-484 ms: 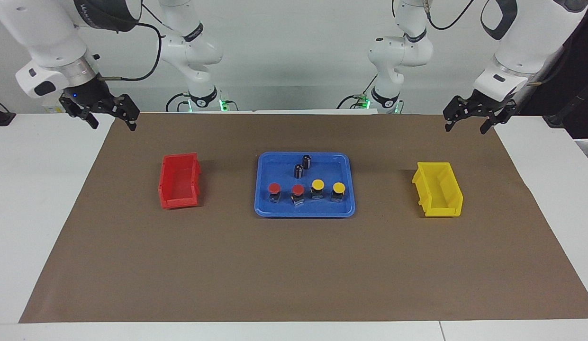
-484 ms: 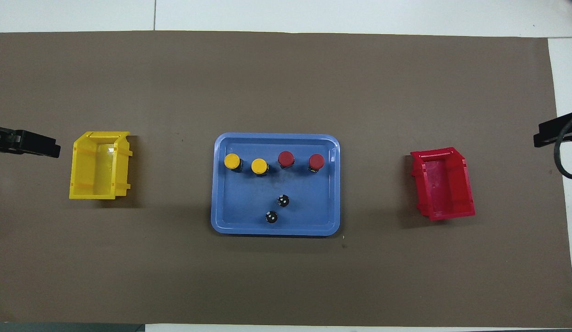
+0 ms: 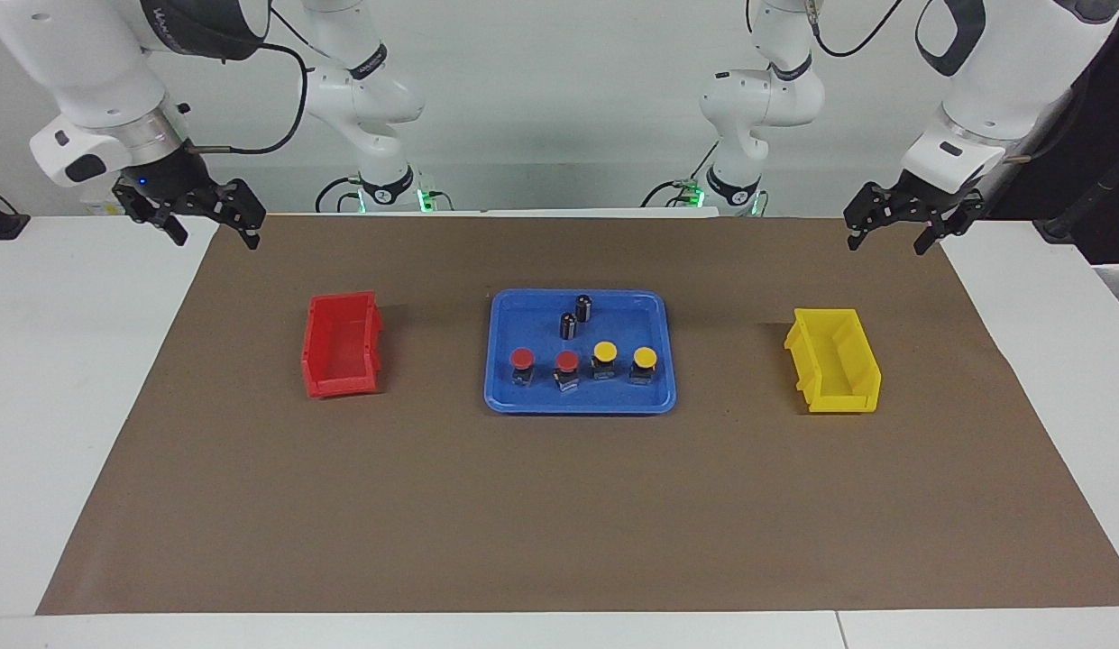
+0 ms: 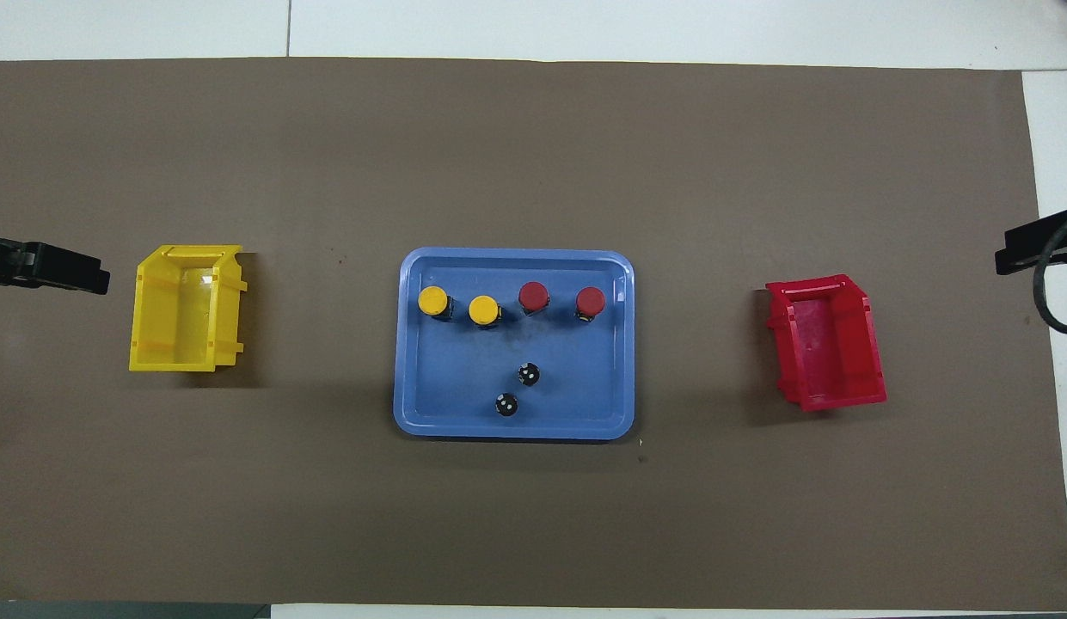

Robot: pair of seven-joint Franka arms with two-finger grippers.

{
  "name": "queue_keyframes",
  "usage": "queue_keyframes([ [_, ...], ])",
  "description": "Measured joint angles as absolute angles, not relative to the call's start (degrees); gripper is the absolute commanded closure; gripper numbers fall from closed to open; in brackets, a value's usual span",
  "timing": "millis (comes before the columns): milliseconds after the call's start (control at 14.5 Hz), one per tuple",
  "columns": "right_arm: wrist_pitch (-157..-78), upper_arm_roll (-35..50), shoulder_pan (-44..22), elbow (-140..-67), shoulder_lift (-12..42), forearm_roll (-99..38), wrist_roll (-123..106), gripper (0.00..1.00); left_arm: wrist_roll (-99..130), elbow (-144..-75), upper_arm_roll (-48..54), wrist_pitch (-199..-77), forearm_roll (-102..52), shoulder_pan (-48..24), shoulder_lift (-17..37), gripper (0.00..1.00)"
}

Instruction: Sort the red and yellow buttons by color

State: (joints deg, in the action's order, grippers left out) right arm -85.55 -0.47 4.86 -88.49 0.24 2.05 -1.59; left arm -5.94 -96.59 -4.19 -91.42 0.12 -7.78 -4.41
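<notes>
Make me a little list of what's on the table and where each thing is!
tray: blue tray, middle of the brown mat
red buttons: two, red button and second red button, standing in the tray
yellow buttons: two, yellow button and second yellow button, same row in the tray
black cylinders: two, in the tray, nearer the robots
red bin, toward the right arm's end, nothing in it
yellow bin, toward the left arm's end, nothing in it
right gripper, up in the air, waiting, fingers apart
left gripper, up in the air, waiting, fingers apart
</notes>
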Motion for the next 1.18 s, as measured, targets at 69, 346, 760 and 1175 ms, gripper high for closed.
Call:
queue_keyframes([
  [69,-85.55,-0.47,4.86,-88.49,0.24,2.05,-1.59,0.0,-5.95,-96.58,-4.3,-91.42,0.15,-6.79,-4.41,0.0],
  [346,-85.56,0.47,4.59,-88.49,0.24,1.8,-1.59,0.0,-6.1,-96.45,-4.51,-91.43,0.16,-3.25,-4.41,0.0],
  [760,-87.21,1.99,-5.41,-88.0,1.74,1.59,9.39,0.0,-6.06,-96.45,-3.39,-91.5,0.16,-3.43,-4.41,0.0],
  [1175,-103.87,2.38,-20.61,-87.93,13.37,1.58,27.75,0.0,-6.22,-96.47,-3.02,-89.81,0.16,-3.87,-4.41,0.0],
])
